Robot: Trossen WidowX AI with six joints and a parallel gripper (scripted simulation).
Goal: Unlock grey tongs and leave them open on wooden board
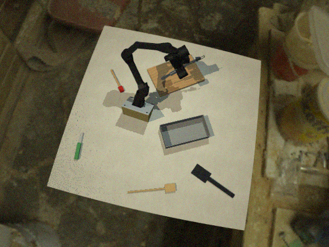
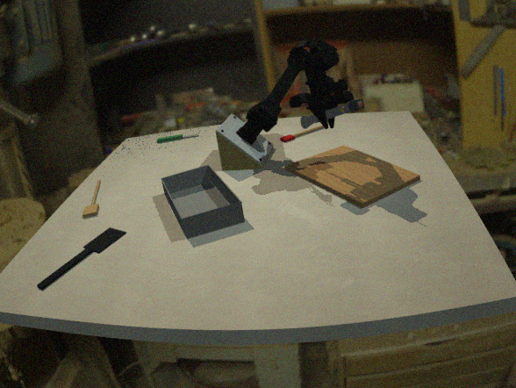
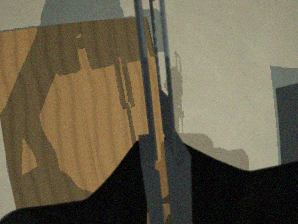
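Observation:
My gripper [image 1: 181, 72] [image 2: 326, 118] [image 3: 153, 144] is shut on the grey tongs [image 1: 199, 58] [image 2: 352, 106] [image 3: 141, 75] and holds them in the air above the wooden board [image 1: 156, 73] [image 2: 347, 160] [image 3: 75, 125]. In the top and exterior views the tongs lie roughly level, one end sticking out past the board's far edge. In the wrist view their two thin arms run close together and almost parallel away from the fingers. The grey roasting tin [image 1: 183, 119] [image 2: 215, 219] stands empty on the white table, nearer the front than the board.
The arm's base [image 1: 137, 109] [image 2: 241, 149] stands to the left of board and tin in the top view. A red-headed wooden stick [image 1: 117, 81] [image 2: 298, 133], a green marker [image 1: 79, 146] [image 2: 175, 138], a wooden spatula [image 1: 156, 189] [image 2: 92, 202] and a black spatula [image 1: 211, 180] [image 2: 79, 259] lie around the table.

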